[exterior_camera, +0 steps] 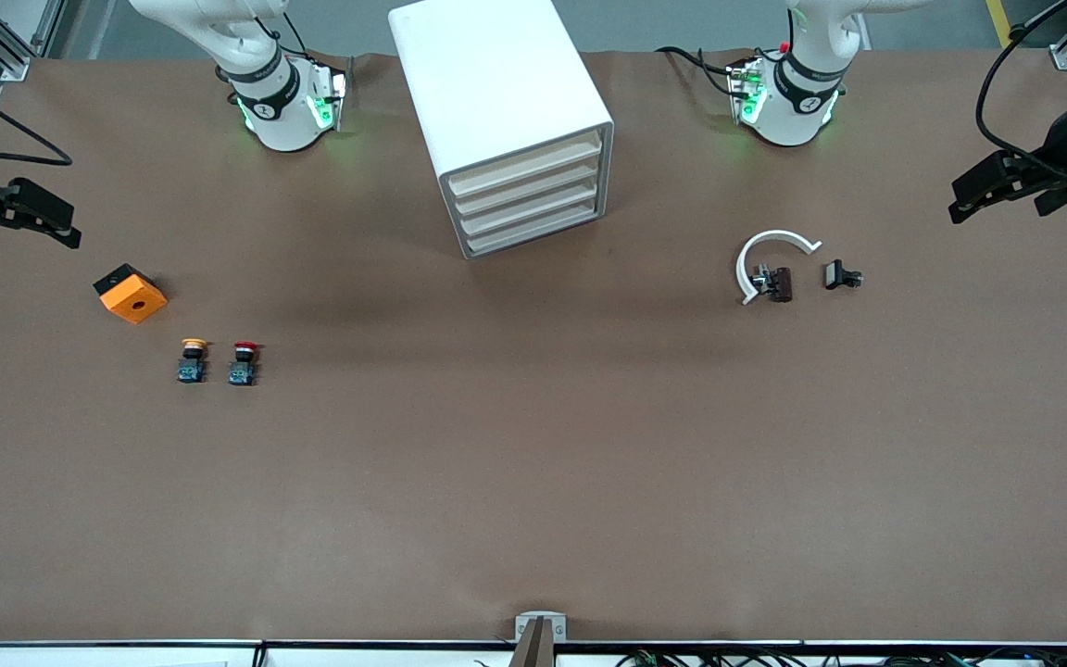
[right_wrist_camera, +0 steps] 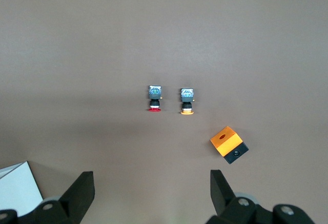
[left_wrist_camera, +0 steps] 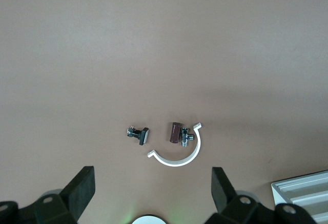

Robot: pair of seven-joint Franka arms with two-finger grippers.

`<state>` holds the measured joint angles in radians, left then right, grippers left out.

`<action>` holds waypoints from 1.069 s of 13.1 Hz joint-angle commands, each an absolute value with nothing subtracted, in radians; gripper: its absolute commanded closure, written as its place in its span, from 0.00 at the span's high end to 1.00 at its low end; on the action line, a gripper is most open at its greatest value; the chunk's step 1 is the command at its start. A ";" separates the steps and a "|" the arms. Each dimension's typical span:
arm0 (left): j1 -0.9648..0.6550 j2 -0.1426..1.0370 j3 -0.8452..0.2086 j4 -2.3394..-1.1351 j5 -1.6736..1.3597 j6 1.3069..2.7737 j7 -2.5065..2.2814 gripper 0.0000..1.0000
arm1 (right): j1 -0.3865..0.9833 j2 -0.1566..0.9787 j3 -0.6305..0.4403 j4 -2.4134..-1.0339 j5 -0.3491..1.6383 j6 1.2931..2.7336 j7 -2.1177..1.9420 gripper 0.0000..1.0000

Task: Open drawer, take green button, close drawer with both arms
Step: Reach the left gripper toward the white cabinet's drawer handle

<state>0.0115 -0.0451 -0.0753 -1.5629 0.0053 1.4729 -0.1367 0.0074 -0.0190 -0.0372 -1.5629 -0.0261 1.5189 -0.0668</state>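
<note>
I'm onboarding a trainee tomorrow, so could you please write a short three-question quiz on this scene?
1. True or false: all four drawers of the cabinet are shut.
2. Which lies nearer the front camera: the orange block or the red-capped button?
3. The left gripper and right gripper are: A open, B shut.

Key: 1 true; 2 the red-capped button; 3 A.

No readable text, labels or numbers — nothing legible on any object.
</note>
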 commanded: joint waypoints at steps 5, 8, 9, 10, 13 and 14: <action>0.011 0.088 -0.078 -1.471 0.014 1.465 -0.126 1.00 | -0.009 -0.017 -0.026 -1.551 -0.038 1.516 -0.072 1.00; 0.002 0.179 -0.083 -1.473 0.014 1.505 -0.187 1.00 | -0.011 -0.017 -0.026 -1.551 -0.040 1.519 -0.072 1.00; 0.002 0.216 -0.087 -1.476 -0.001 1.506 -0.265 1.00 | -0.008 -0.017 -0.026 -1.551 -0.040 1.519 -0.072 1.00; -0.003 0.242 -0.090 -1.474 -0.003 1.508 -0.343 1.00 | -0.003 -0.017 -0.026 -1.551 -0.040 1.517 -0.072 1.00; -0.043 0.330 -0.104 -1.473 -0.083 1.520 -0.680 1.00 | -0.006 -0.015 -0.026 -1.551 -0.049 1.519 -0.077 1.00; -0.048 0.362 -0.106 -1.471 -0.107 1.522 -0.796 1.00 | -0.011 -0.008 -0.026 -1.551 -0.051 1.519 -0.077 1.00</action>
